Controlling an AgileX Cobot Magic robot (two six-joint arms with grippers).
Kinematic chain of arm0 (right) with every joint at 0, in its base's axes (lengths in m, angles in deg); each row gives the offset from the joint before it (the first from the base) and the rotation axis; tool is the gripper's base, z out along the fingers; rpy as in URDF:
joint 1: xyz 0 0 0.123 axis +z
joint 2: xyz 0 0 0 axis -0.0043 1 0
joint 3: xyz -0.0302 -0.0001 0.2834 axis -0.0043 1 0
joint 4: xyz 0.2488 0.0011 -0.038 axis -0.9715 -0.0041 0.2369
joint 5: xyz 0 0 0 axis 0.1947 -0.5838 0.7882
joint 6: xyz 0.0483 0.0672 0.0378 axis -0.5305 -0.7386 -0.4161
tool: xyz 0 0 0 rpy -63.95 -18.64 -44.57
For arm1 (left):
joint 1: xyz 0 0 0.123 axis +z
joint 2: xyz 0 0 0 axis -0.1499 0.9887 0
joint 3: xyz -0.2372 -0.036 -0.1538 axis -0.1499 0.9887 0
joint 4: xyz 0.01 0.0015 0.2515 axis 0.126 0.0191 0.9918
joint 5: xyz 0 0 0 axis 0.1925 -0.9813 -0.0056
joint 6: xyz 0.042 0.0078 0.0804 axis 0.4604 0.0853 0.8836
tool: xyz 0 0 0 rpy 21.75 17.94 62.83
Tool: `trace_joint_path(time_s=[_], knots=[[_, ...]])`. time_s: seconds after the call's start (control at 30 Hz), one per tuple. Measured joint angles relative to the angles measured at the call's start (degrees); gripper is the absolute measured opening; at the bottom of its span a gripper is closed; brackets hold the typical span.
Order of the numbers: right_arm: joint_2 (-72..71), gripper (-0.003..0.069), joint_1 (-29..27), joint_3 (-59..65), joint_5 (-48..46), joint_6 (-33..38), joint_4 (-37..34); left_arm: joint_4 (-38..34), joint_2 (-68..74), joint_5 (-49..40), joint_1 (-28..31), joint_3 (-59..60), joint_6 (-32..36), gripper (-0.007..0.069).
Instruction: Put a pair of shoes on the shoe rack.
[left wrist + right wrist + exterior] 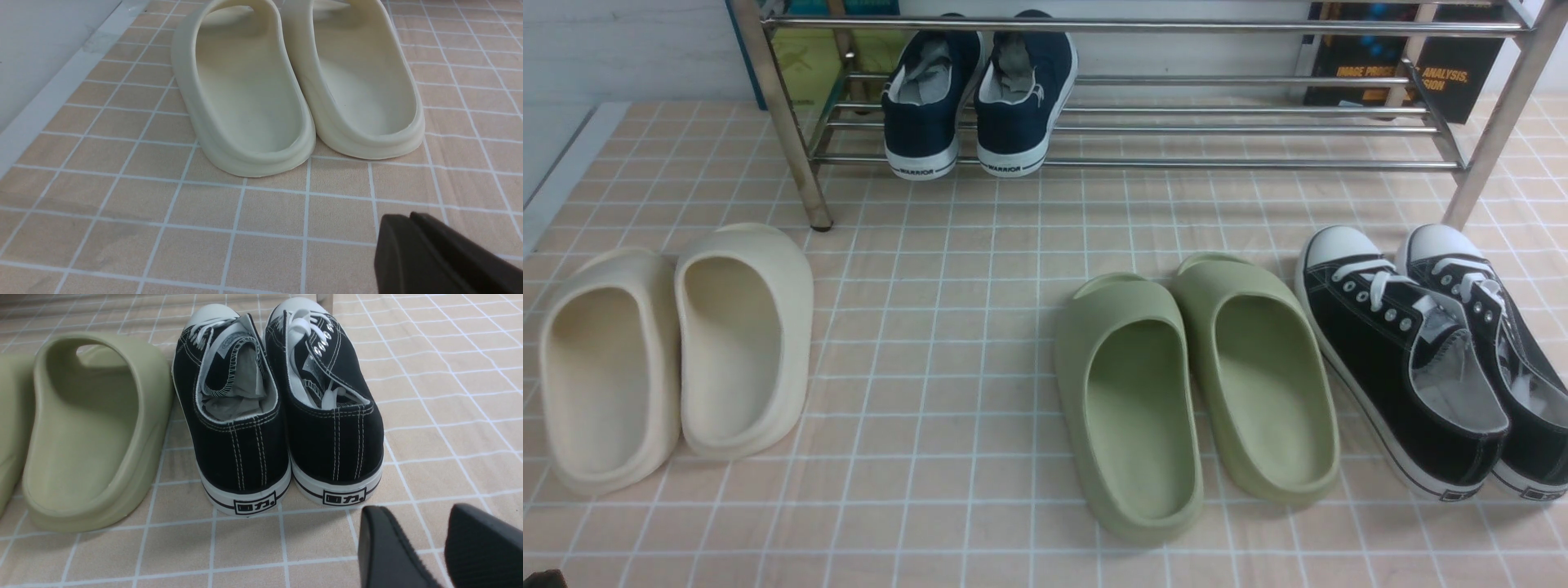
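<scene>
I judged the pair of shoes (976, 102), already on the shoe rack (1176, 131), light, soft canvas, best gripped at the heel collar. The right pincer (433, 555) gaped empty; the left pincer was nearly closed, also empty.

You get even, bright, diffuse light with only faint, soft shadows beneath the footwear. The shoe rack (1127, 131) bars carry mild glare. All views are sharp, except the near, dark right gripper (441, 551), slightly soft.

Two cream slides (300, 87) side by side on tiled cloth (122, 204), end effector (412, 249) nearby.
</scene>
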Motion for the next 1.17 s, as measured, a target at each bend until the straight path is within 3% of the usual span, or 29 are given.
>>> trace_joint_path(time_s=[1.17], knots=[[0.0, 0.0239, 0.0, 0.0, 0.0, 0.0, 0.0, 2.4, 0.0, -0.4, 0.0, -0.1, -0.1, 0.0073]])
